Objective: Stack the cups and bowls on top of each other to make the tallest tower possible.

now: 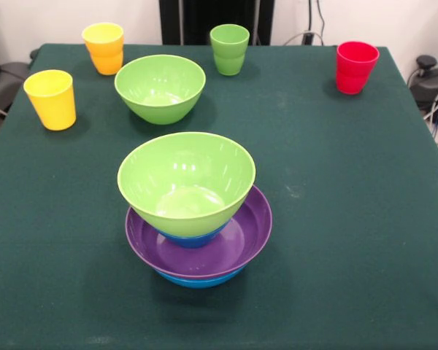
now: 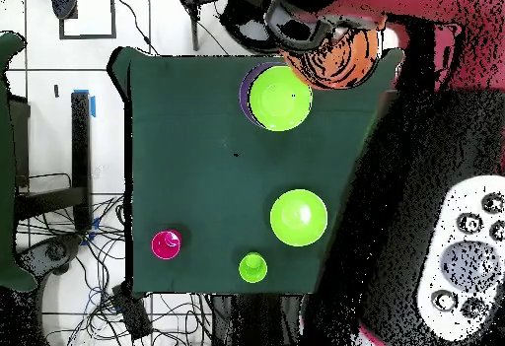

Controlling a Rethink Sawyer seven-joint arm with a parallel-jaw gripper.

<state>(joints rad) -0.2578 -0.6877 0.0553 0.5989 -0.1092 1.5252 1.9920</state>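
The tower stands near the front of the green table [image 1: 350, 219]. A large blue bowl [image 1: 197, 279] is lowest, a wide purple bowl [image 1: 241, 244] sits in it, then a small blue bowl [image 1: 192, 238], with a light green bowl [image 1: 186, 179] on top. The overhead view shows this top bowl [image 2: 280, 98] over the purple rim [image 2: 244, 91]. A second light green bowl [image 1: 160, 87] [image 2: 298, 217] stands alone behind it. The cups stand apart along the back: yellow [image 1: 51, 98], orange-yellow [image 1: 104, 47], light green [image 1: 230, 49] [image 2: 252, 266] and red [image 1: 356, 67] [image 2: 166, 244]. No gripper shows in the front view.
In the overhead view the robot's dark bulk [image 2: 424, 184] covers the table's right side and hides the yellow cups. An orange rounded shape [image 2: 340, 56] shows at the gripper, high above the table near the tower; I cannot tell what it is. Cables [image 2: 89, 263] trail on the floor.
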